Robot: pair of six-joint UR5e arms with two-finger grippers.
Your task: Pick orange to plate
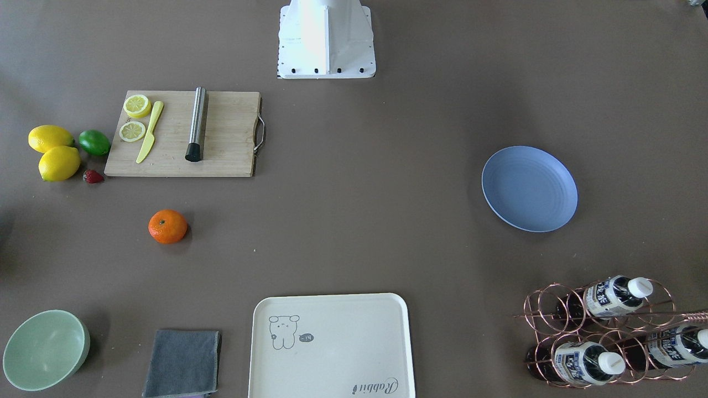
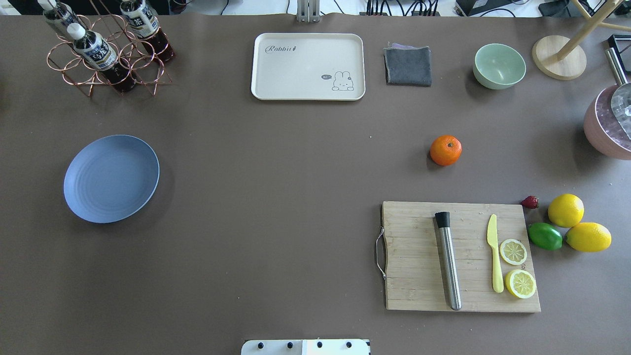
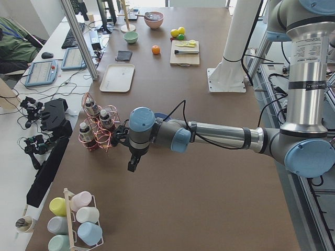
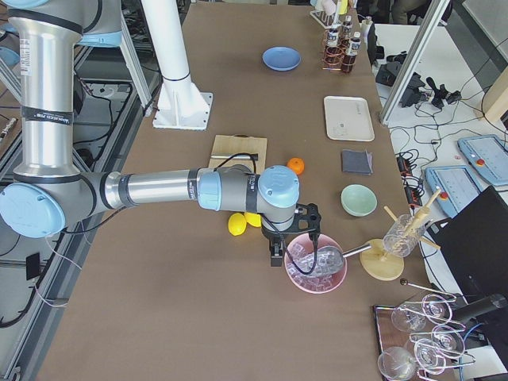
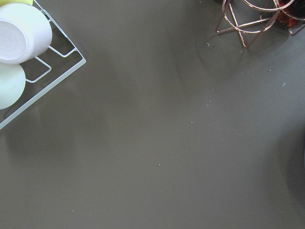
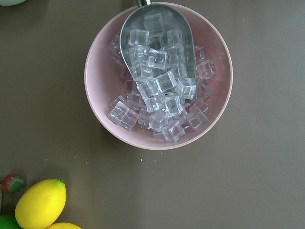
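Observation:
The orange [image 2: 445, 150] lies alone on the brown table, just beyond the cutting board [image 2: 461, 256]; it also shows in the front view [image 1: 167, 226] and in the right side view [image 4: 295, 165]. The pale blue plate [image 2: 111, 178] sits bare on the other half of the table [image 1: 529, 188]. Neither arm appears in the overhead or front views. My left gripper [image 3: 133, 166] hangs past the plate's end of the table, near the bottle rack. My right gripper [image 4: 295, 255] hovers over a pink bowl of ice, beyond the lemons. Whether either is open or shut I cannot tell.
On the cutting board lie a steel rod, a yellow knife and lemon slices. Two lemons [image 2: 566, 210], a lime [image 2: 544, 236] and a strawberry sit beside it. A cream tray [image 2: 308, 66], grey cloth [image 2: 408, 65], mint bowl [image 2: 499, 65] and copper bottle rack [image 2: 106, 54] line the far edge. The pink ice bowl [image 6: 158, 76] holds a scoop.

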